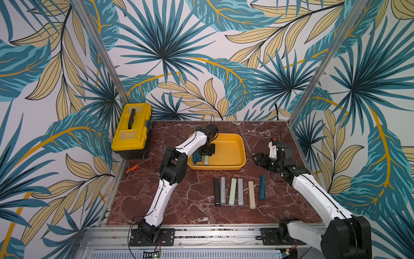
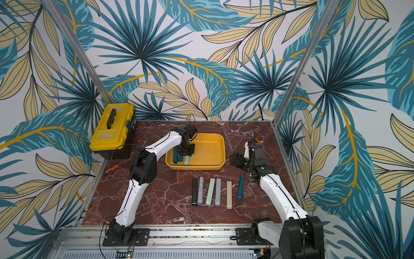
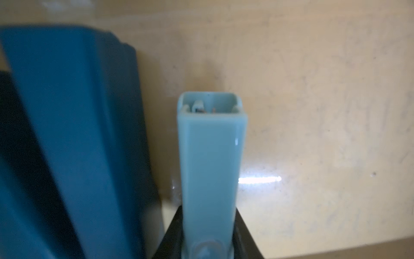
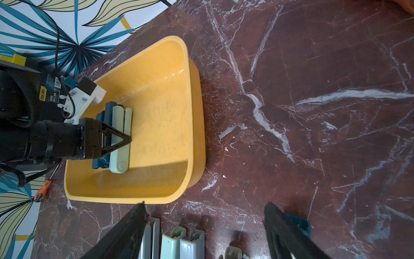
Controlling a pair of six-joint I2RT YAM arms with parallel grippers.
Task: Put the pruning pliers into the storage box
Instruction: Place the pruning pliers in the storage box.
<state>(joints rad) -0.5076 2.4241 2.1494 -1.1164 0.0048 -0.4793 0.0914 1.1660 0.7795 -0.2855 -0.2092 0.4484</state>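
A red marble tabletop (image 1: 179,208) has two white-and-black robot arms mounted along its near edge. The left arm (image 1: 161,190) rises from its base, bends at a raised elbow and reaches toward the far edge. Its wrist is turned straight down into the near left corner of a yellow tray (image 1: 226,167), which sits mid-tabletop, closer to the far edge.

The left tool (image 1: 206,155) is clamped on a mint green pliers (image 3: 210,168) low inside the tray, just beside dark teal pliers (image 1: 195,158). Whether the mint one touches the tray floor cannot be told.

The right arm (image 1: 313,192) slants in from the near right corner with its forearm low. The right tool (image 1: 256,158) hovers near the tray's right wall, fingers apart and holding nothing.

Six more pliers (image 1: 240,192) lie in a row on the tabletop between the tray and the near edge.
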